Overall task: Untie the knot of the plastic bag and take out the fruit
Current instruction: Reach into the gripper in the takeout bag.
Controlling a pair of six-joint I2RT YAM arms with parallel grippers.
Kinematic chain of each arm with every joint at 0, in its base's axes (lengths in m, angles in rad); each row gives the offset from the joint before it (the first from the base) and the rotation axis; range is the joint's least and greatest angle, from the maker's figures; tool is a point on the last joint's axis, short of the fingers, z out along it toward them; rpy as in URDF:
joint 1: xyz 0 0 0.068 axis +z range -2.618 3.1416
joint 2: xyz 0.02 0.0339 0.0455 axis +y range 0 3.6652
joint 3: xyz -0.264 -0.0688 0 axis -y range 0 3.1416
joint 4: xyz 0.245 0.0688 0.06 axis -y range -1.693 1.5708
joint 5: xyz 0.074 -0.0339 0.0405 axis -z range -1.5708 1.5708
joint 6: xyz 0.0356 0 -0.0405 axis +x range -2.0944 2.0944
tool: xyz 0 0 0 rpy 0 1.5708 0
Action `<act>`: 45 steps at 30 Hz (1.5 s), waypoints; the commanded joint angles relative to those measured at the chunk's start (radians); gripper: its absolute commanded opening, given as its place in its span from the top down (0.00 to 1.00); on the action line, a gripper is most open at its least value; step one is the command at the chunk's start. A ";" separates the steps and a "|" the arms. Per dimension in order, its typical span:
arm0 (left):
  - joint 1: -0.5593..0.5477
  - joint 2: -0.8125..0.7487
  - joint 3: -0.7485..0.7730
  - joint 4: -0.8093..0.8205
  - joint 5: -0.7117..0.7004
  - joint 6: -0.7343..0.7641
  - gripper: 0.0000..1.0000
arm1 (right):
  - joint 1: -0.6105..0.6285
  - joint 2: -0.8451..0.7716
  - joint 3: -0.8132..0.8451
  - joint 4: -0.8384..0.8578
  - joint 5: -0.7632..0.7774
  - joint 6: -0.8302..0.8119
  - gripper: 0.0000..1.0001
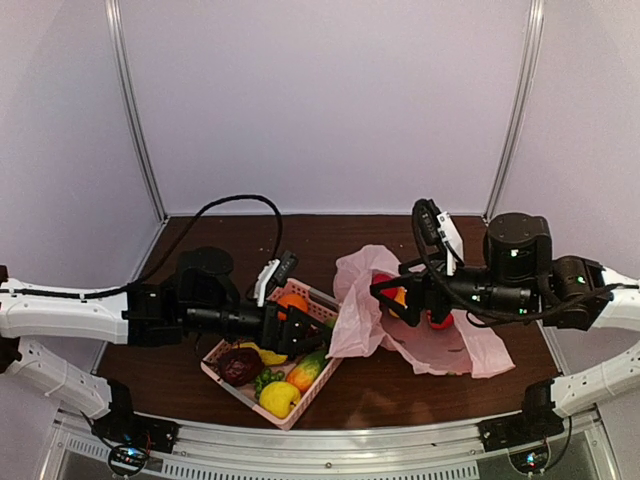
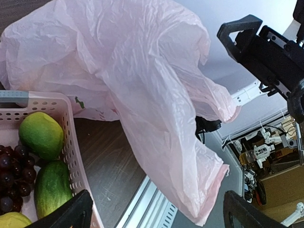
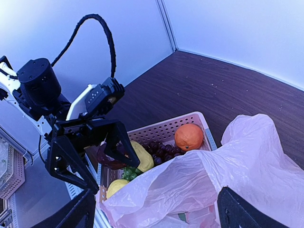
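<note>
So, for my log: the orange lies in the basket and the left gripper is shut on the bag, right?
No: the left gripper is open, clear of the bag, as the right wrist view shows. The orange is in the basket.

Our left claw [image 1: 297, 335] hangs over the basket [image 1: 225, 383] of fruit [image 1: 280, 398]. Just right of it, under our right claw [image 1: 388, 298], the plastic bag [image 1: 450, 350] lies on the desk [image 1: 380, 392], the claws facing each other.
</note>
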 commanded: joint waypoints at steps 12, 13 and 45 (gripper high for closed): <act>-0.077 0.172 0.092 0.159 0.071 -0.083 0.32 | 0.006 -0.074 -0.083 0.035 -0.083 0.002 0.13; -0.077 0.181 0.098 0.156 0.075 -0.087 0.43 | 0.008 -0.077 -0.087 0.038 -0.102 0.001 0.14; -0.080 0.077 0.132 -0.060 -0.010 -0.029 1.00 | -0.068 0.226 -0.192 -0.232 0.410 0.330 0.43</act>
